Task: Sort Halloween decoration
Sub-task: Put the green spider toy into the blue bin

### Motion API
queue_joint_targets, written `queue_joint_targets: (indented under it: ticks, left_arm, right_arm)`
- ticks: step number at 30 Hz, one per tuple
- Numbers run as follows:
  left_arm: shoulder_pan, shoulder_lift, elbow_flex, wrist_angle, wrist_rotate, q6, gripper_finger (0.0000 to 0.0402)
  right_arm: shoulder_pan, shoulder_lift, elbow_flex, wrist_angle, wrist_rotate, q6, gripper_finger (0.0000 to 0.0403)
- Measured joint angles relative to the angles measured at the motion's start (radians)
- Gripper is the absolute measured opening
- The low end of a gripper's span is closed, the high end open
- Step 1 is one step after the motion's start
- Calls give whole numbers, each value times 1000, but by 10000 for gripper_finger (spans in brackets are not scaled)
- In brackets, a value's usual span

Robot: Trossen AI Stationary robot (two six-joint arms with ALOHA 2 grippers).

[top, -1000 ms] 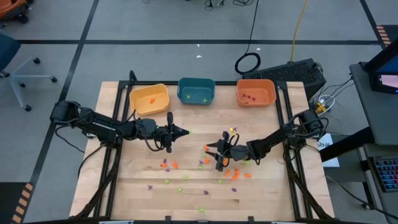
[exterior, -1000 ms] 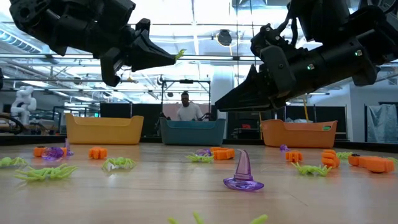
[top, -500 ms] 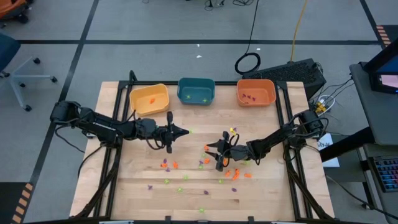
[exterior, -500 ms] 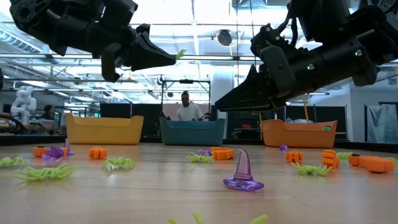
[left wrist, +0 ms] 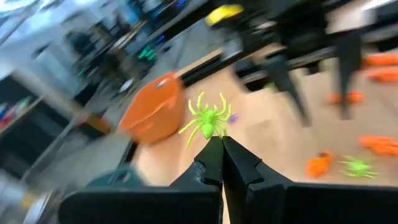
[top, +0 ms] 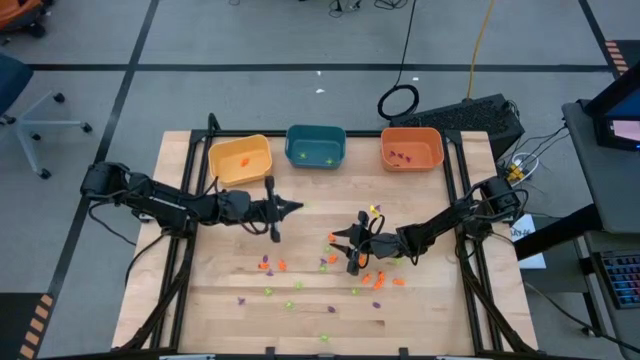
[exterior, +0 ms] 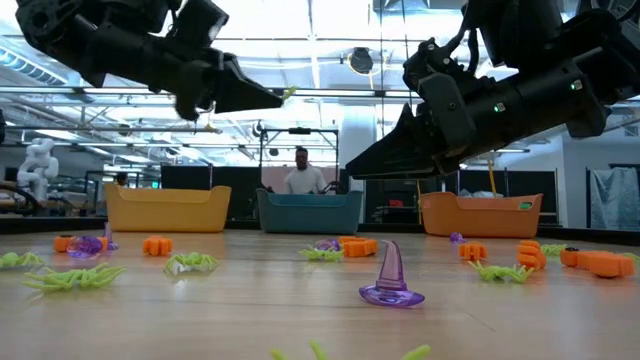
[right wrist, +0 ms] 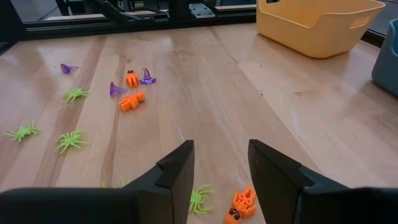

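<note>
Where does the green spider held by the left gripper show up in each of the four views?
High view: green spider at the left gripper's tip, below the teal bin.
Low view: spider at the tip, upper middle, above the teal bin.
Left wrist view: spider pinched at the fingertips, in front of the orange bin.
Right wrist view: not in it.
Shared landmark: the teal bin.
</note>
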Motion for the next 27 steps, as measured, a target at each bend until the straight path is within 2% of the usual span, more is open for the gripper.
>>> queue_joint_targets:
  ticks: [3, 7, 9, 12, 18, 27]
  left_arm:
    - [0, 0, 15, 1, -116, -53, 0]
    - [18, 0, 54, -22, -178, -70, 0]
    - [41, 0, 99, -92, -180, -83, 0]
    - [87, 0, 188, -281, -179, -138, 0]
    - [217, 0, 351, -574, -102, -226, 0]
    - [412, 108, 490, -737, 77, -377, 0]
  right_arm:
    - [0, 0, 0, 0, 0, 0, 137]
    - [0, 0, 0, 0, 0, -4, 137]
    - [0, 0, 0, 0, 0, -4, 137]
    - [0, 0, 0, 0, 0, -4, 137]
    - [0, 0, 0, -13, -1, -21, 137]
    - [0, 0, -1, -26, -5, -25, 137]
